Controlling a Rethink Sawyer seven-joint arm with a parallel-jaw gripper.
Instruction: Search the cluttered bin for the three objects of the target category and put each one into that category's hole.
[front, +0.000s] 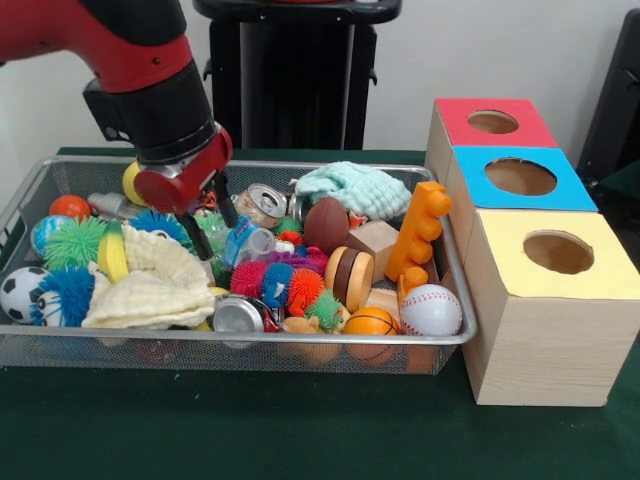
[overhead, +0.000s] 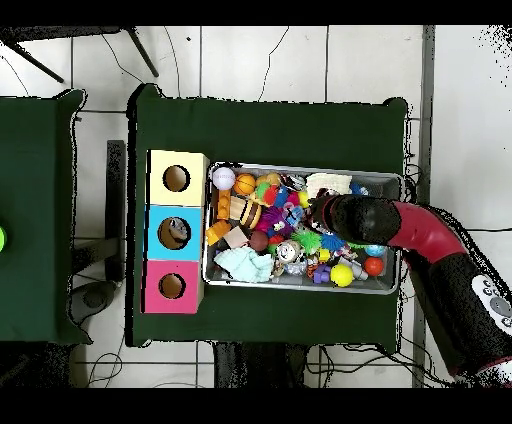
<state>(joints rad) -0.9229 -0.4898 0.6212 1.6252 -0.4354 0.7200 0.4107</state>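
Observation:
The cluttered bin is a silver wire basket on the green table, also in the overhead view. It holds a baseball, a small basketball, a brown football, a soccer ball, spiky balls, cans and cloths. My gripper hangs low over the bin's left middle with its two black fingers spread, tips among a green spiky ball and a clear plastic piece. It shows in the overhead view too. The hole in the blue-faced box stands right of the bin.
A red-faced box and a yellow-faced box flank the blue one. An orange toothed block leans upright at the bin's right end. A teal cloth and a cream cloth cover other items.

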